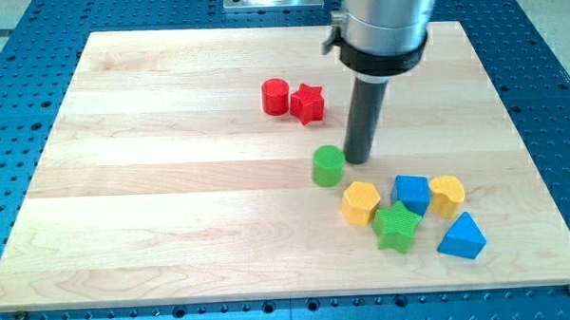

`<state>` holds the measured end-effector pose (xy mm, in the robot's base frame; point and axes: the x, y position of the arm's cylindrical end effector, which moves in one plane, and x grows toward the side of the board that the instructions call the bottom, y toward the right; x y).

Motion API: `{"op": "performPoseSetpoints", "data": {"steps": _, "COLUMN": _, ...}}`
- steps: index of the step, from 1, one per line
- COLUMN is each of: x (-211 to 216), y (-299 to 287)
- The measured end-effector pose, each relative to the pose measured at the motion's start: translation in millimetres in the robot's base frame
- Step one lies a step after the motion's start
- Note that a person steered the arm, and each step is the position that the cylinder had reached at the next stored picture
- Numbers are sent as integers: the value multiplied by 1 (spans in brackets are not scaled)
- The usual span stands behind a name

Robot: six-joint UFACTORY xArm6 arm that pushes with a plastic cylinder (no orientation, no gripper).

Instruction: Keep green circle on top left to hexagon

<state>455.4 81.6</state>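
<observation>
The green circle (pixel 328 165) sits near the board's middle, up and to the left of the yellow hexagon (pixel 360 203). A small gap separates them. My tip (pixel 358 160) stands just to the right of the green circle, touching or almost touching its side. The rod rises from there to the arm's grey housing at the view's top.
A red circle (pixel 275 97) and red star (pixel 308 103) lie together above. Right of the hexagon cluster a green star (pixel 398 226), a blue block (pixel 412 194), a yellow block (pixel 447 195) and a blue triangle (pixel 463 236). The wooden board (pixel 153 203) lies on a blue perforated table.
</observation>
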Motion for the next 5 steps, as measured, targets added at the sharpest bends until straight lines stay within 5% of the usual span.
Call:
{"op": "performPoseSetpoints", "data": {"steps": 1, "x": 15, "y": -62}}
{"op": "performPoseSetpoints", "data": {"steps": 2, "x": -4, "y": -33}}
{"op": "performPoseSetpoints", "data": {"steps": 3, "x": -5, "y": -85}}
{"op": "performPoseSetpoints", "data": {"steps": 4, "x": 34, "y": -119}}
{"op": "performPoseSetpoints", "data": {"steps": 5, "x": 38, "y": -79}}
